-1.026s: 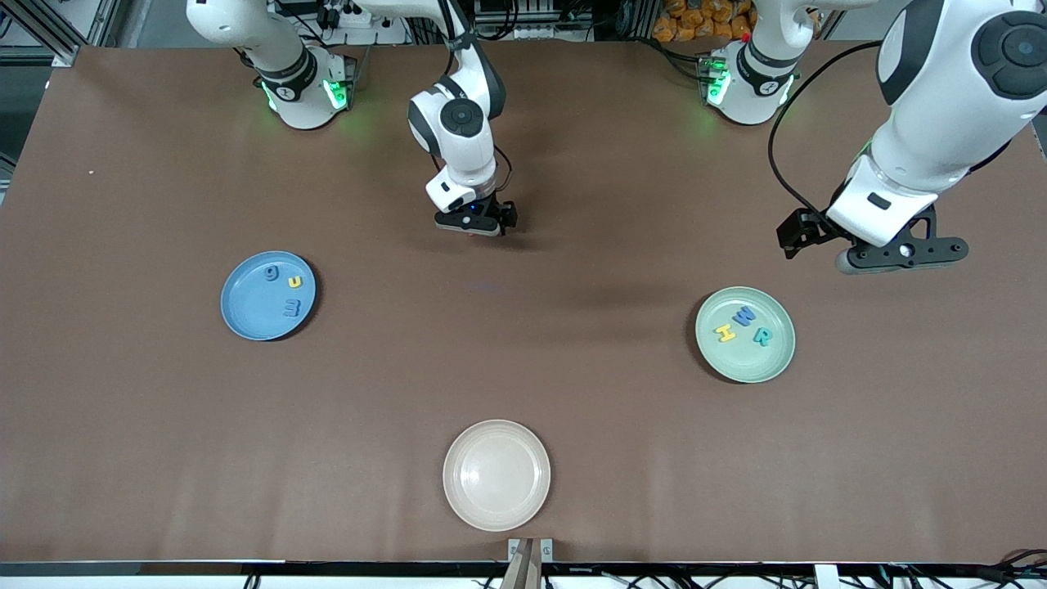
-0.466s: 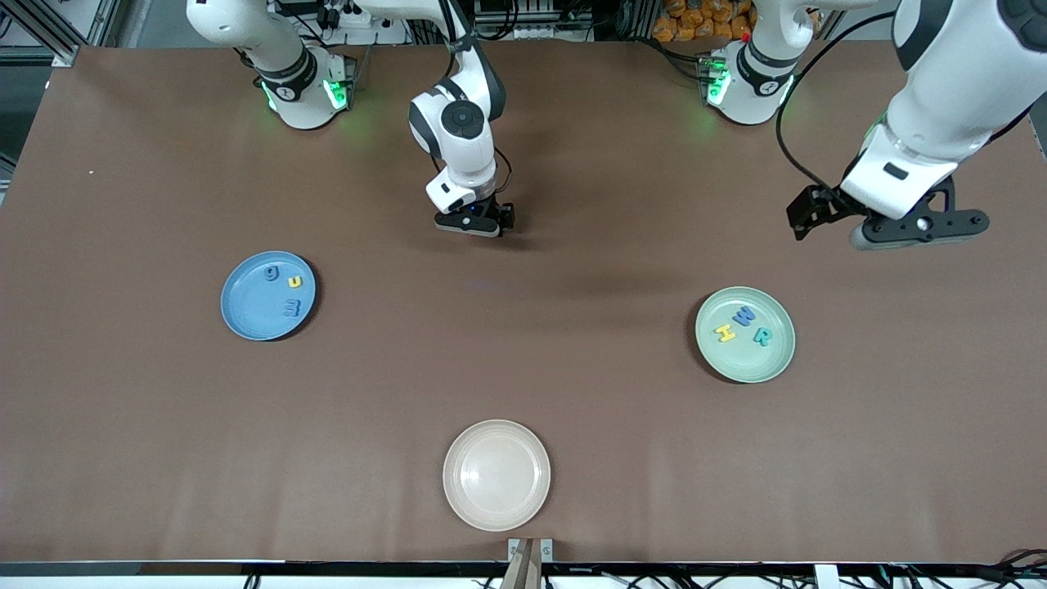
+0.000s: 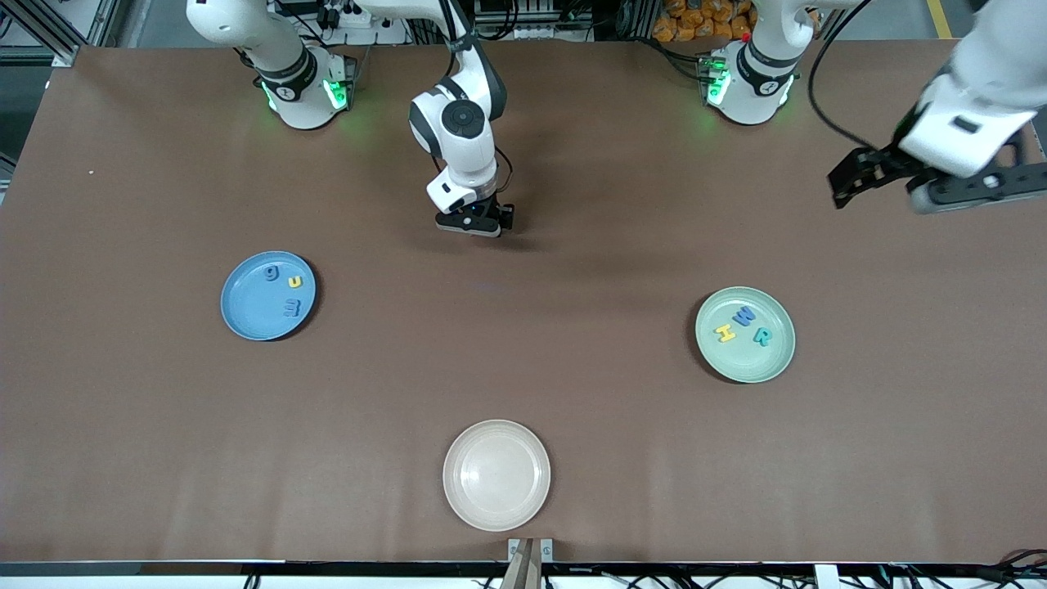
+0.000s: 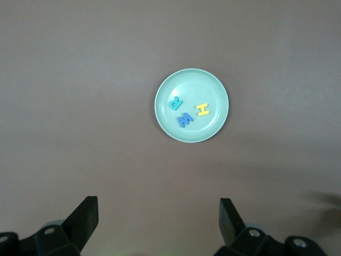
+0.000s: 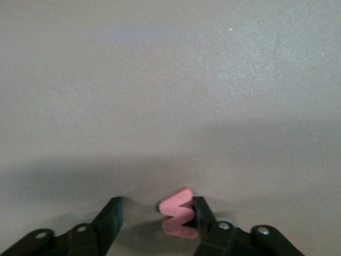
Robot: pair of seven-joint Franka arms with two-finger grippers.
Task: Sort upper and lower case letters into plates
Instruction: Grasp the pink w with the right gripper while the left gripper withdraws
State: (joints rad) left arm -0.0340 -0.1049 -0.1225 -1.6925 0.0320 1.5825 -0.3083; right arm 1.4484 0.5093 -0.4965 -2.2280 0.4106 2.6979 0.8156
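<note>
My right gripper (image 3: pixel 473 227) is down at the table between the two arm bases. A pink letter (image 5: pixel 177 205) stands between its fingers, touching one finger (image 5: pixel 200 209). A gap separates it from the other finger, so the right gripper (image 5: pixel 156 205) is open. The blue plate (image 3: pixel 249 315) holds a blue g (image 3: pixel 271 273), a yellow u (image 3: pixel 295 282) and a blue m (image 3: pixel 292 307). The mint plate (image 3: pixel 748 364) holds a yellow H (image 3: pixel 725 332), a blue W (image 3: pixel 744 317) and a teal R (image 3: pixel 762 336). My left gripper (image 3: pixel 973 190) hangs open and empty, high over the left arm's end of the table.
A cream plate (image 3: pixel 496 474) with nothing on it sits near the table's front edge, midway along. From the left wrist view the mint plate (image 4: pixel 200 88) lies well below the left gripper (image 4: pixel 157 208). Brown table surface surrounds the plates.
The left gripper has risen and swung away from the mint plate toward its end of the table. The right gripper has stayed in place and its fingers have drawn slightly closer together.
</note>
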